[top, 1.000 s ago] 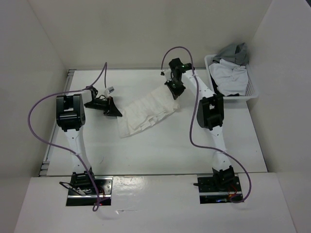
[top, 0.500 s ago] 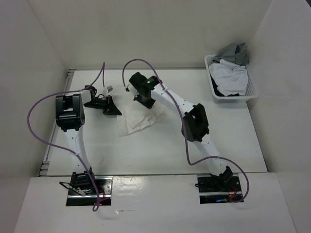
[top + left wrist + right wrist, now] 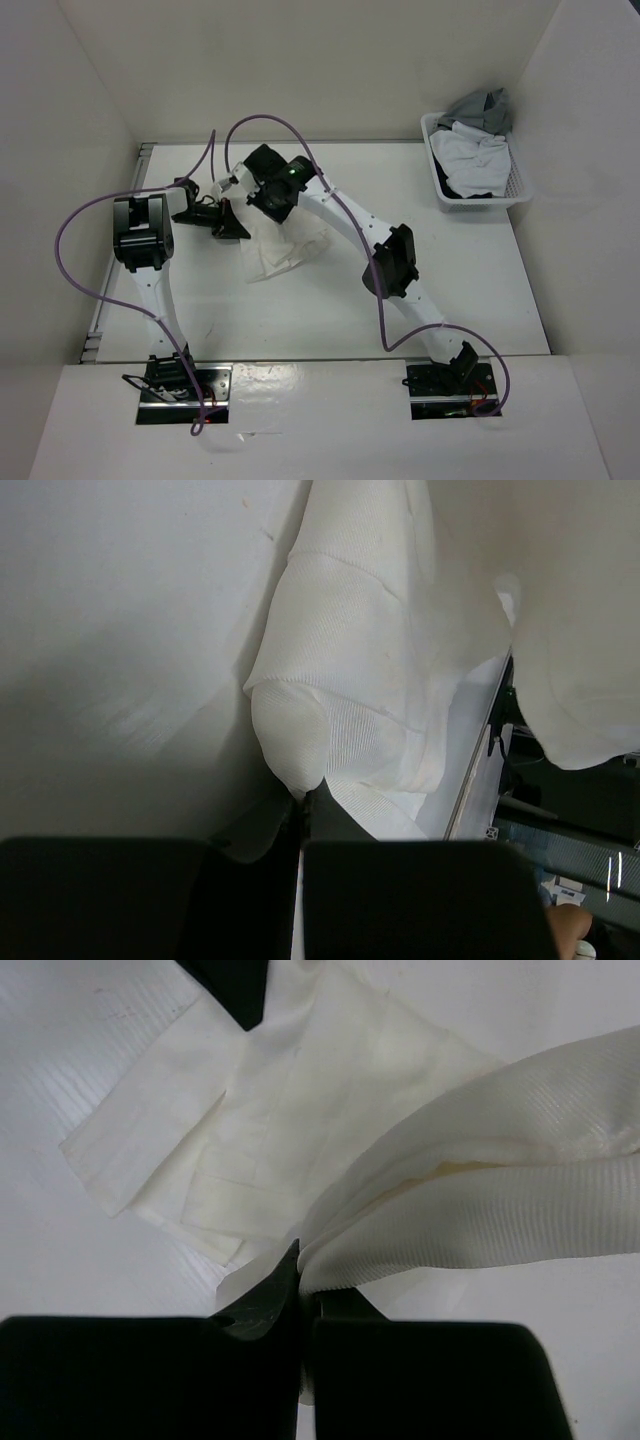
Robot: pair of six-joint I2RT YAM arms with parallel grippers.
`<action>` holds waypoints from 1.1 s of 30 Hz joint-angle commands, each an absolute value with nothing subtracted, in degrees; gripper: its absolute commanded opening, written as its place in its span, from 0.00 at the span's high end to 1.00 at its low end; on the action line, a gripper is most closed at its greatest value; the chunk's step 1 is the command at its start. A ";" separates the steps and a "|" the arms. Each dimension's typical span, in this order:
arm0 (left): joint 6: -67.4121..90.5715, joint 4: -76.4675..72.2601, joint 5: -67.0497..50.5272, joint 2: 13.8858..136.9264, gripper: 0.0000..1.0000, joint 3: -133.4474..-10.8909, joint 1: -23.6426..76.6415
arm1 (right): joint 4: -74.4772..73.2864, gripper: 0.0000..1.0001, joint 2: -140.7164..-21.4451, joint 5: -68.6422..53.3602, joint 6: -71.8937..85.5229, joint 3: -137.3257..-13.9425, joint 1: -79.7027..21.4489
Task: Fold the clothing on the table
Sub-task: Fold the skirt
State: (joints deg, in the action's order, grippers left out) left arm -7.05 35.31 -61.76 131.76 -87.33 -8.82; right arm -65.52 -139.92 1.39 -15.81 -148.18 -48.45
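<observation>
1. The white skirt (image 3: 290,246) lies bunched on the surface (image 3: 300,310), left of centre.
2. The left pincer (image 3: 303,802) is clamped on its edge.
3. The right pincer (image 3: 305,1280) (just beside) pinches a raised fold.

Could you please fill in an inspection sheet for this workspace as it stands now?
Surface: matte white table, with a metal rail along its left edge.
Job's things: white pleated skirt, partly doubled over, one end raised off the table.
Clutter: white basket at the far right, holding a grey garment and a white garment.
Grippers: left gripper shut on the skirt's edge; right gripper shut on the raised end.
Cables: one purple cable looping off each arm.
Surroundings: plain white walls on three sides; dark equipment and part of a person beyond the open side.
</observation>
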 commanded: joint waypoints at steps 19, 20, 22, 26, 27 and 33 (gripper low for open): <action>-8.61 34.63 -58.80 129.37 1.00 -85.34 -8.53 | -67.68 0.83 -146.95 -3.52 -13.19 -154.77 -53.00; -8.61 34.63 -58.80 129.37 1.00 -85.34 -8.53 | -67.15 0.77 -146.95 -3.52 -13.18 -155.47 -53.00; -8.61 34.63 -58.80 129.37 1.00 -85.34 -8.53 | -67.15 0.62 -147.48 -4.04 -13.18 -156.26 -53.00; -8.61 34.63 -58.80 129.37 1.00 -85.34 -8.53 | -67.67 0.44 -147.48 -8.59 -13.18 -158.46 -53.53; -8.61 34.63 -58.80 129.37 1.00 -85.34 -8.53 | -67.68 0.42 -146.96 -9.74 -13.18 -158.47 -53.53; -8.61 35.16 -58.80 128.85 1.00 -85.34 -8.53 | -70.39 0.35 -145.20 -19.83 -15.89 -163.81 -53.53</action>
State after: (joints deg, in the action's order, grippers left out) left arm -7.11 35.29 -61.30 131.13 -86.48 -8.75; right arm -68.69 -147.57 -12.10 -14.02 -159.00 -52.88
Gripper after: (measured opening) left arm 0.009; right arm 0.647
